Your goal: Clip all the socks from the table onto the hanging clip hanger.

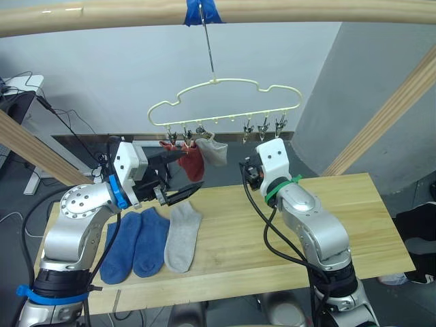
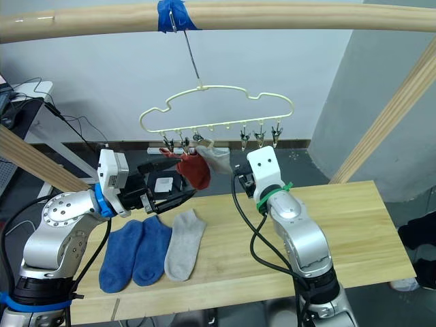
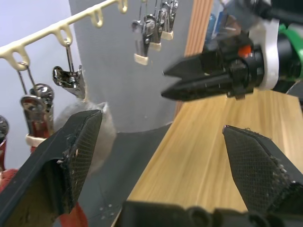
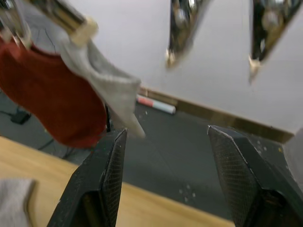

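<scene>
Pale-gold clip hanger (image 1: 225,102): it hung by its long hook from a round wooden pole (image 1: 286,12), where a bit of blue tape (image 1: 202,11) was wrapped.
Clips: small metal clips (image 1: 262,128) hung in a row under the hanger's bar; the ones on the right side held nothing.
Socks on the hanger: a rust red sock (image 1: 193,161) and a light grey sock (image 1: 214,151) hung from clips on the left side, touching each other.
Socks on the table: two blue socks (image 1: 135,242) lay side by side near the left end, and a grey sock (image 1: 183,236) lay just beside them on the right.
Table (image 1: 286,252): it was light wood planks, with the right half bare.
Left gripper (image 1: 178,178): it was raised over the table, just under the hanging red sock; its fingers (image 3: 75,151) were spread wide apart and held nothing.
Right gripper (image 4: 165,175): it was raised near the middle of the table, below the bare clips; its fingers (image 4: 106,179) were also apart and held nothing.
Behind: a pale wall and a dark floor with some cables (image 1: 68,126).
</scene>
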Tool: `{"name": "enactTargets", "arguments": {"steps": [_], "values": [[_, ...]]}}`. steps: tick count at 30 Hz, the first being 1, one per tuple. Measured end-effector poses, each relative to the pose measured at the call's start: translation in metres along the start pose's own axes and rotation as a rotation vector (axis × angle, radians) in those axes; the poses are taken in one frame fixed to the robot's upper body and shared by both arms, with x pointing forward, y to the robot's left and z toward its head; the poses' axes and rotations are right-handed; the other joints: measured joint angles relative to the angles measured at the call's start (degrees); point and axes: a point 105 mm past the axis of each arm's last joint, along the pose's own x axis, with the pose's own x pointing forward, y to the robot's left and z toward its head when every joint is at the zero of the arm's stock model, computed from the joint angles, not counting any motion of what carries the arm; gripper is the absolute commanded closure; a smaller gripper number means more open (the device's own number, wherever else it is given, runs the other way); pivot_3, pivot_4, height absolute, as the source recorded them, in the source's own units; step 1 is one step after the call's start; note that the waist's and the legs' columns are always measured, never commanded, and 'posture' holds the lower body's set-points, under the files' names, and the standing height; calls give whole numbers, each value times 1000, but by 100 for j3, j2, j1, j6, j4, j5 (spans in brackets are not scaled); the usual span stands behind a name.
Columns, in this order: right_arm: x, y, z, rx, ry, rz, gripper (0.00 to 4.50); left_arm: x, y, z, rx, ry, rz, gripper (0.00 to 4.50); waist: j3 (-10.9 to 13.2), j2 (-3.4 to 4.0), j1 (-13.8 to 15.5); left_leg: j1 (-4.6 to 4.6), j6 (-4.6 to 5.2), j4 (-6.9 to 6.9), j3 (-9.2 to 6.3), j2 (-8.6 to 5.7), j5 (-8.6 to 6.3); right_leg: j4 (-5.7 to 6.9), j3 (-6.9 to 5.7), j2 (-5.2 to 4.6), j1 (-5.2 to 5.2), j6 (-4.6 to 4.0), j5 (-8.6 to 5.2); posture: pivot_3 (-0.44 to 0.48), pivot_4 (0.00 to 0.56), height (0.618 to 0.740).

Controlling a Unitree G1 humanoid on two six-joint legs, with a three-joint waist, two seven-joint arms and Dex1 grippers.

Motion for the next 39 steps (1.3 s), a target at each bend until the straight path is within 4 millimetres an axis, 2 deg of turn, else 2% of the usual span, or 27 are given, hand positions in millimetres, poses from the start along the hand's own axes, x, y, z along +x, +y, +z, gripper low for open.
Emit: {"name": "enactTargets", "arguments": {"steps": [3, 11, 21, 26, 34, 39], "values": [[-2, 0, 2, -4, -8, 9, 2930, 0, -3, 2, -1, 1, -26, 0, 8, 0, -21, 0, 0, -1, -1, 1, 0, 0, -1, 2, -1, 1, 0, -211, 287, 740], [-1, -1, 9, 1, -30, 4, 2930, 0, -5, 3, -6, -3, -46, 0, 27, -1, -70, -2, -1, -2, 0, 1, 0, -4, 0, 0, -2, 1, -1, -213, 285, 740], [3, 0, 48, -20, -158, 10, 2930, 2, -3, 7, 8, -12, -48, 0, 43, -2, -91, -6, -1, -5, 0, 1, -1, -6, 0, 0, -7, 1, -1, -211, 283, 740], [7, -2, 50, -32, -154, 15, 2930, 2, -3, 7, 8, -12, -49, 0, 44, -1, -93, -7, -1, -5, 1, 1, -1, -7, 1, -1, -8, 1, -1, -217, 276, 740], [9, -1, 68, -34, -208, 22, 2930, 3, -2, 9, 14, -16, -53, 0, 44, -1, -96, -8, -1, -5, 0, 1, -1, -7, 1, -2, -9, 1, -1, -219, 269, 740], [12, 1, 66, -23, -199, 27, 2930, 4, -3, 9, 15, -16, -56, 0, 44, -2, -98, -8, -1, -6, 0, 1, -1, -7, 1, -2, -9, 1, -1, -217, 269, 740]]}}
